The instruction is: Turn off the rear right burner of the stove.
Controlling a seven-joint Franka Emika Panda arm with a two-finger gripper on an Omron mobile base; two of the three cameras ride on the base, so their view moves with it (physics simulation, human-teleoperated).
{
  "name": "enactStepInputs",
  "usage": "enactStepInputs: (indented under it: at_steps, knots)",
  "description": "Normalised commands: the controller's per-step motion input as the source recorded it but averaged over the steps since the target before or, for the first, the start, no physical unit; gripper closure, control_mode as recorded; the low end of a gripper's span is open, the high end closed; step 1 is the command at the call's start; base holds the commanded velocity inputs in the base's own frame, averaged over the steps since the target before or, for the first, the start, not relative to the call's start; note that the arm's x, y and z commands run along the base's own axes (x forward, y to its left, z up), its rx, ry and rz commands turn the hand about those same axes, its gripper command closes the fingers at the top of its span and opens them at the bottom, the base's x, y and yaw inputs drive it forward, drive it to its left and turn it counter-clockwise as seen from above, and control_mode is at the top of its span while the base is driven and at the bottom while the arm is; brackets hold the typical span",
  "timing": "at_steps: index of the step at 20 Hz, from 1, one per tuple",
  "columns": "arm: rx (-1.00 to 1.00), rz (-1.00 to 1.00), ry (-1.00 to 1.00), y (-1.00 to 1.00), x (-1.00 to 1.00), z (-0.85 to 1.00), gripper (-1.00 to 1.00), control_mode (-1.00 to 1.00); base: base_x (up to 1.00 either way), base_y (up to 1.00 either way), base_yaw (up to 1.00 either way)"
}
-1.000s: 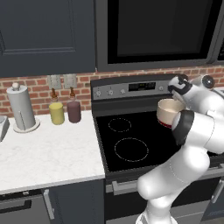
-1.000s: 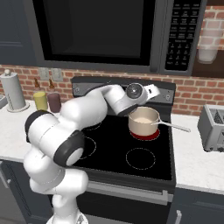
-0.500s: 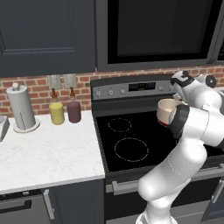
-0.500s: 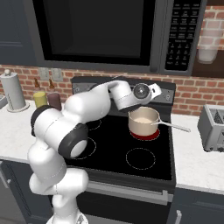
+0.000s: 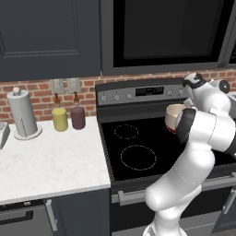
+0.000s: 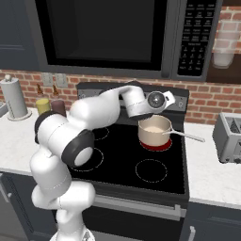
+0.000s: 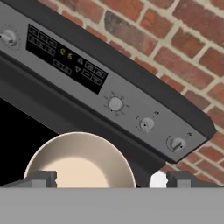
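White marble of the table (image 5: 41, 166) lies nearest, with the yellow jar (image 5: 59, 118) and the plum jar (image 5: 77, 116) at its back edge; beside it stretches the black glass of the stove (image 6: 155, 176), two outlined rings on the near side; farther in, a cream saucepan (image 6: 154, 130) sits on the rear right burner (image 6: 155, 145), which glows red under its base, the pan's handle pointing right toward the toaster (image 6: 229, 136). Over the pan hangs the pincer (image 7: 111, 178), its two dark tips set wide apart with nothing between them, so it holds nothing. Beyond and above it runs the grey back panel (image 7: 131, 109); three small knobs sit right of the dark display (image 7: 65, 54), the middle knob (image 7: 147, 124) lying ahead of the pincer and slightly to the right in the hand view. Which knob governs the rear right burner I cannot tell; reaching any of them looks like a short push forward, past the pan's rim, toward the brick wall (image 7: 188, 39).
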Motion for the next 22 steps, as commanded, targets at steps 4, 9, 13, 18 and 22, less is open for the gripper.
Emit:
enactStepInputs:
  at_steps: [4, 9, 13, 18, 22]
  knots:
    - [0.00, 0.03, 0.00, -0.02, 0.03, 0.00, -1.00, -1.00, 0.00, 0.00, 0.00]
    - [0.00, 0.04, 0.00, 0.00, 0.02, 0.00, -1.00, -1.00, 0.00, 0.00, 0.00]
    - [0.00, 0.05, 0.00, 0.00, 0.17, 0.00, -1.00, -1.00, 0.00, 0.00, 0.00]
    - [0.00, 0.05, 0.00, 0.00, 0.29, 0.00, -1.00, -1.00, 0.00, 0.00, 0.00]
    - [0.00, 0.03, 0.00, 0.00, 0.24, 0.00, -1.00, -1.00, 0.00, 0.00, 0.00]
